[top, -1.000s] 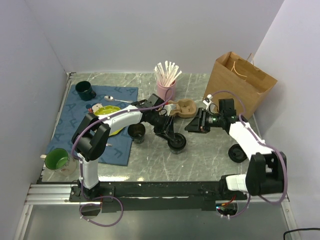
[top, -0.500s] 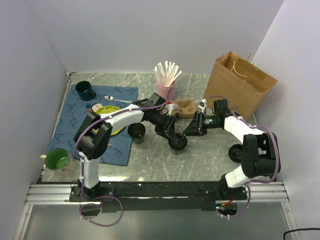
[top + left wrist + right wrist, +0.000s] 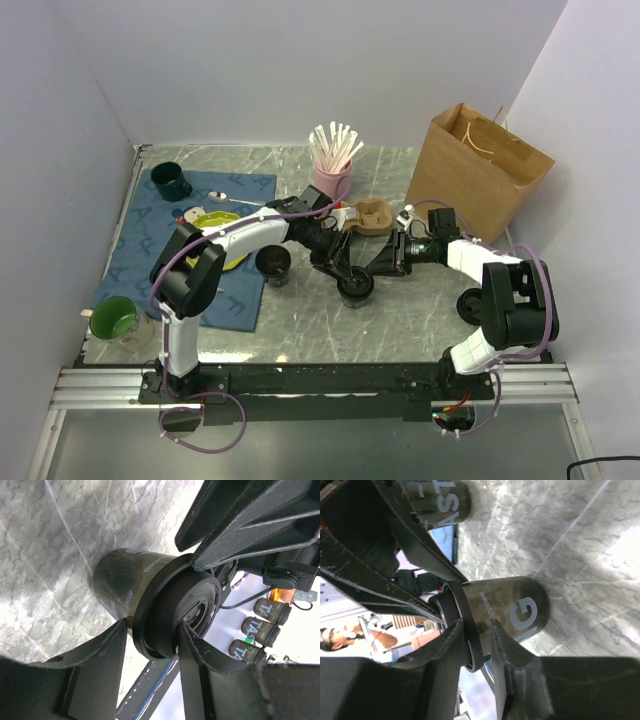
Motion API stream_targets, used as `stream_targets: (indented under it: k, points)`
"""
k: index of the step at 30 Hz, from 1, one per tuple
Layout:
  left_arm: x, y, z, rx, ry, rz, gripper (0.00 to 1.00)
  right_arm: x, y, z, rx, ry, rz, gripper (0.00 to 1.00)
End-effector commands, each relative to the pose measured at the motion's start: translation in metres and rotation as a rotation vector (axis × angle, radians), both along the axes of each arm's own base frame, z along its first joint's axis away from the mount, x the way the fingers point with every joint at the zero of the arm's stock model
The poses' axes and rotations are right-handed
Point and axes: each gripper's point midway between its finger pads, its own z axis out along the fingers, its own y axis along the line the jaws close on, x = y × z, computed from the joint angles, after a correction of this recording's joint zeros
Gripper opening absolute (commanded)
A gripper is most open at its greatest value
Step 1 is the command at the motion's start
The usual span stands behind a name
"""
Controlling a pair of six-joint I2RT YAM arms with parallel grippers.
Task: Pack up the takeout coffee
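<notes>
Inside my left gripper (image 3: 151, 630) the black lid (image 3: 175, 605) of the coffee cup (image 3: 117, 580) sits clamped, while opposite, my right gripper (image 3: 476, 625) straddles its rim, whether pinching I cannot tell

Lidded cup (image 3: 505, 612): big white "G" on the side, small print next to it too blurred to read. Left wrist view, same cup: "#co…", rest cut off. Second cup (image 3: 437, 500): white "AST". Dark cylinders (image 3: 260, 630) in bkgd: "TA".
</notes>
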Motion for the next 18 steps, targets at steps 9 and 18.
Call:
stream_targets:
  k: [9, 18]
  points:
    - [-0.010, 0.071, -0.122, 0.440, -0.040, 0.045, 0.48, -0.021, 0.000, -0.050, 0.011, 0.076, -0.067, 0.17]
    - [-0.002, 0.058, -0.092, 0.390, -0.051, 0.061, 0.49, -0.013, 0.000, -0.019, 0.019, 0.057, -0.061, 0.29]
